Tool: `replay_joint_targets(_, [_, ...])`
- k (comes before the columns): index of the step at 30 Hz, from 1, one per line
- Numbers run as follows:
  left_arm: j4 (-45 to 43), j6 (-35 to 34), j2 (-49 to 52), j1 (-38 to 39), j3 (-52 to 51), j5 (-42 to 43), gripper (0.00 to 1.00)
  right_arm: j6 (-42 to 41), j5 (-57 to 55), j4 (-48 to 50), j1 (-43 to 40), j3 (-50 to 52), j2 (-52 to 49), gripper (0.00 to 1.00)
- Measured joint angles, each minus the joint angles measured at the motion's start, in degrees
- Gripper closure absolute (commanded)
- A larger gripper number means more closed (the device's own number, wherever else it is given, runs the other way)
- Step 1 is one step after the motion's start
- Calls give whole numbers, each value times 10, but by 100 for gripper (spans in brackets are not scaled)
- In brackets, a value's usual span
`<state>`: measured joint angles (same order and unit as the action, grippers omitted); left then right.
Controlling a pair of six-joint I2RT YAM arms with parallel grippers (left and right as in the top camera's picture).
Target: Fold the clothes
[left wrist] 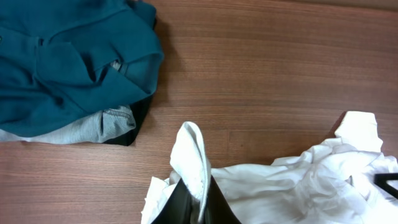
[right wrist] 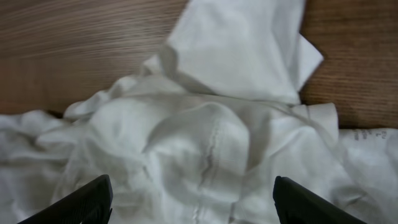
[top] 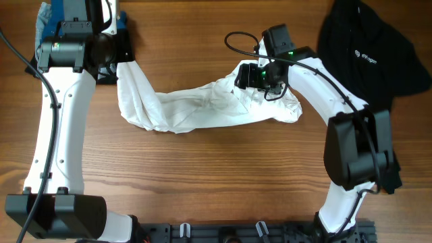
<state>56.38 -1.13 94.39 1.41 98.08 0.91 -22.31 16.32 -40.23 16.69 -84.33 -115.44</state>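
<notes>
Your left hand (left wrist: 195, 200) pinched the white shirt (top: 196, 111) at 9 o'clock; your right hand (right wrist: 193, 190) hung open at 3 o'clock, so any pull could have dragged it bunched.

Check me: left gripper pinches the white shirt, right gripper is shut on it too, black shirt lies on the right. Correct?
No. The right gripper is open, fingers spread wide over the white shirt; the right wrist view shows it. The rest stands: the left gripper pinches that shirt, and the black shirt lies on the right.
</notes>
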Motion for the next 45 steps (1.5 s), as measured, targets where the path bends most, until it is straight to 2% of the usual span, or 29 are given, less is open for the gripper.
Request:
replay_joint_targets(11, [1, 0, 0, 0, 0, 0, 96, -6, -3, 16, 0, 4, -17, 19])
replay_joint_targets(19, [7, 0, 0, 0, 0, 0, 96, -9, 24, 7, 1, 4, -17, 25])
replay_joint_targets(27, [8, 0, 0, 0, 0, 0, 96, -26, 31, 49, 32, 4, -17, 29])
replay_joint_targets(34, [15, 0, 0, 0, 0, 0, 96, -57, 12, 83, 50, 4, -17, 44])
replay_joint_targets(45, [17, 0, 0, 0, 0, 0, 96, -73, -30, 122, 60, 4, -29, 51])
